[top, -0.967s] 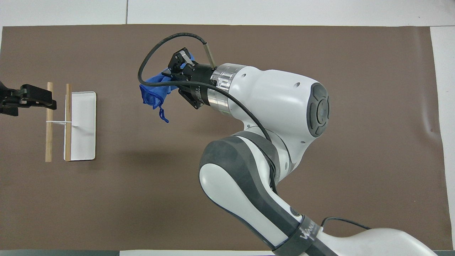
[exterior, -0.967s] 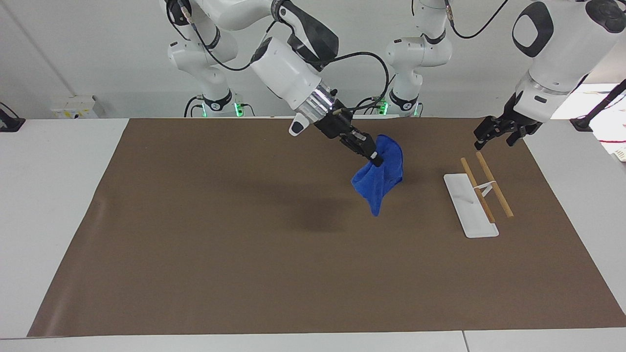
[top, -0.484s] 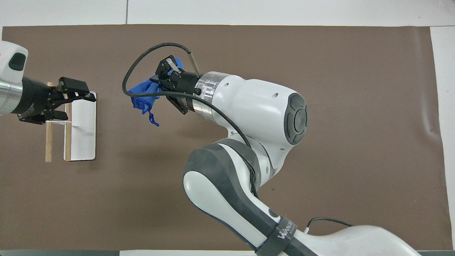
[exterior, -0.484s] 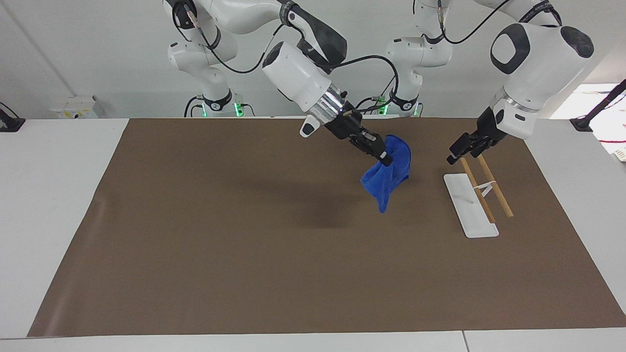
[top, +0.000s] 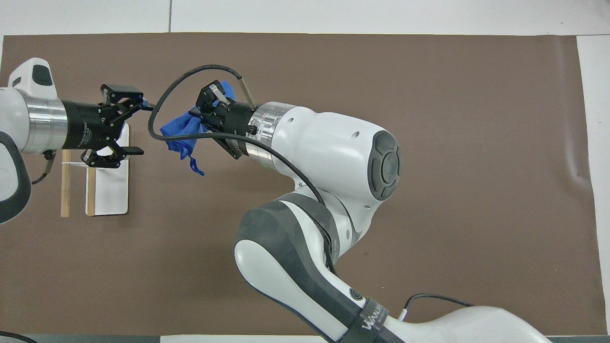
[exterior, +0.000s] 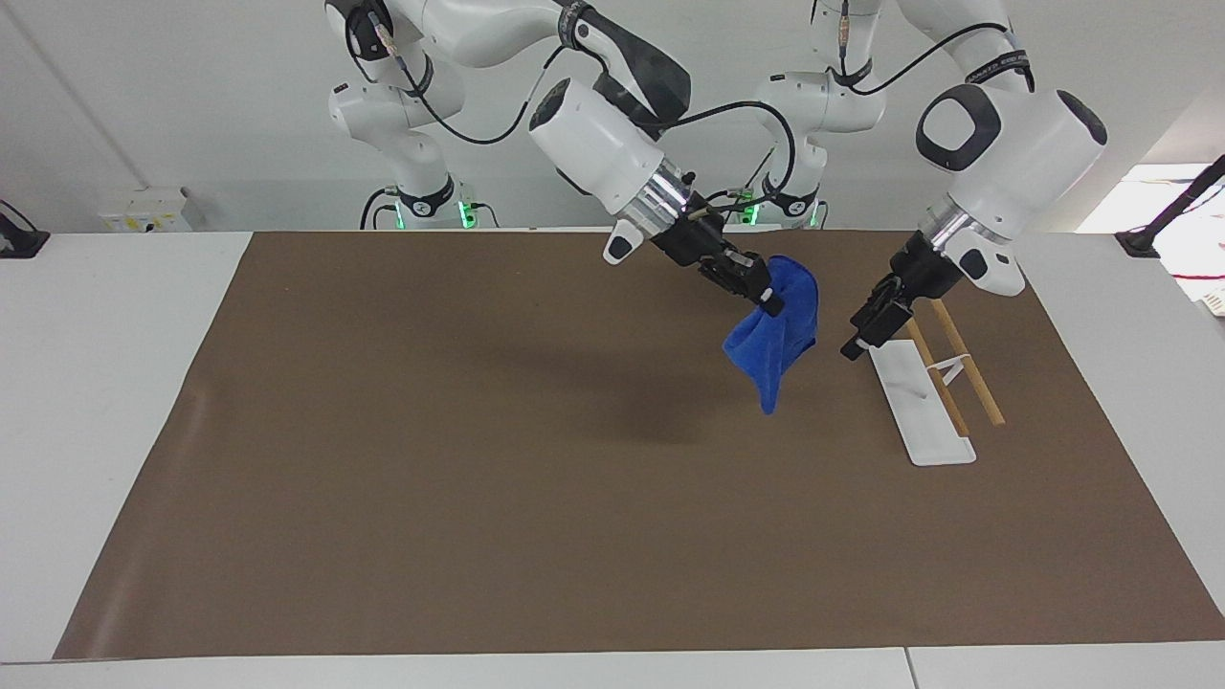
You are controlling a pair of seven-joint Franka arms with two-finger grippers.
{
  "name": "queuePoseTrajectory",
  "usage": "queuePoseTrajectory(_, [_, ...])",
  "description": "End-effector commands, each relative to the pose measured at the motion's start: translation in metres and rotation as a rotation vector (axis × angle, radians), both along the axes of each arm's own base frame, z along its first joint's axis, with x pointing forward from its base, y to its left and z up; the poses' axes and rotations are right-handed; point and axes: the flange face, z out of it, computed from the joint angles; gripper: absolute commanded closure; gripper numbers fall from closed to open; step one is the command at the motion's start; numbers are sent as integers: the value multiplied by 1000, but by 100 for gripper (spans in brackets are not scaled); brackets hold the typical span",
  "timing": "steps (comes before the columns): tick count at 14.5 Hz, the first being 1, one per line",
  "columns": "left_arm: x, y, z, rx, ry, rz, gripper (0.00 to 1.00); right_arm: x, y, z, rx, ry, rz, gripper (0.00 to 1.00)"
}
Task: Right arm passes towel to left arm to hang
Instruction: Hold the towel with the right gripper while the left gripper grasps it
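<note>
The blue towel (exterior: 777, 337) (top: 177, 132) hangs bunched in the air over the brown mat, one corner trailing down. My right gripper (exterior: 766, 304) (top: 202, 105) is shut on its upper part and points toward the left arm's end of the table. My left gripper (exterior: 858, 342) (top: 140, 127) is open and faces the towel with a small gap between them. It hovers over the end of the hanging rack's white base (exterior: 921, 413) (top: 112, 190) that lies farther from the robots. Nothing is between its fingers.
The rack has two wooden rods (exterior: 968, 368) (top: 66, 186) held above its white base by a thin white bracket, and it stands toward the left arm's end. A brown mat (exterior: 478, 478) (top: 429, 95) covers most of the white table.
My left gripper swung in from the mat's edge over the rack toward the towel. My right arm carried the towel a little toward the left arm's end.
</note>
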Motion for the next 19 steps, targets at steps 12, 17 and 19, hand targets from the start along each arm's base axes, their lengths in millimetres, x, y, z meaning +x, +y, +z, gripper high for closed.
queuePoseTrajectory(12, [-21, -41, -18, -142, 186, 350, 100, 4, 5, 5, 23, -7, -9, 100])
queuePoseTrajectory(17, [-16, -33, -5, -150, 155, 355, 100, 9, -1, 5, 21, -10, -17, 100])
queuePoseTrajectory(19, [-15, -29, -1, -148, 145, 354, 100, 10, -2, 5, 21, -10, -21, 100])
